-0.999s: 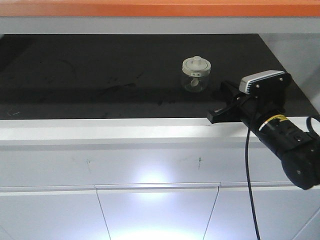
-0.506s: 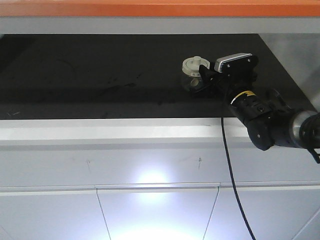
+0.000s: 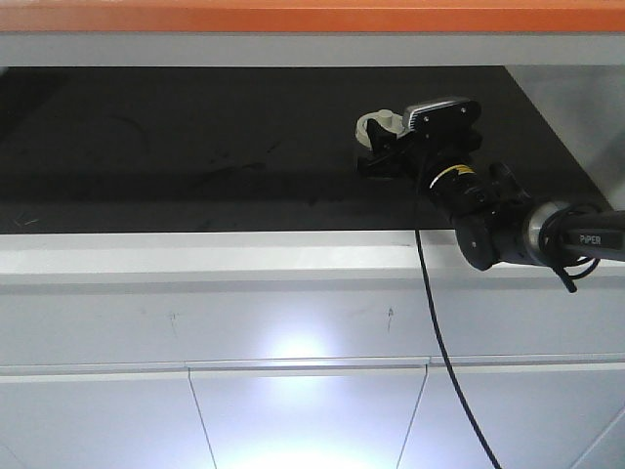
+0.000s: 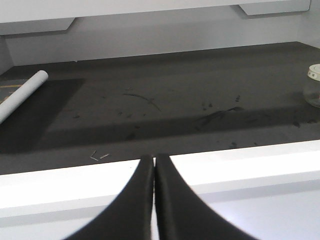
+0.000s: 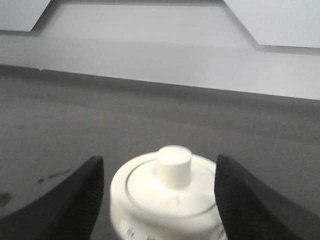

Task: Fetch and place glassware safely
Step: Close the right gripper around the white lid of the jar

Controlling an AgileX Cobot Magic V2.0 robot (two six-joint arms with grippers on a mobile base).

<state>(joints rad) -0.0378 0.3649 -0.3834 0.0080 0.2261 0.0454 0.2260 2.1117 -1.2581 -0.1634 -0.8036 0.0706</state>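
Between fingers (image 5: 75,200) of the right hand (image 5: 159,164) sits the jar (image 5: 165,207).

In the front view a round glare spot burns out on the white cabinet front (image 3: 293,347), with a second at the bottom edge, so the light comes from the camera's side. The dark shelf surface (image 3: 195,147) above is dim and shows only faint scuffs. From the left wrist the white ledge (image 4: 225,165) is overexposed to near blank, a broad shadow band crosses the shelf surface, and the left gripper (image 4: 153,160) reads as a black silhouette without detail. The right wrist view is evenly lit but soft: the cream lid (image 5: 170,200) is blurred at its near rim and its dark marks are smeared, while the right gripper (image 5: 159,162) shows surface grain yet fuzzy edges
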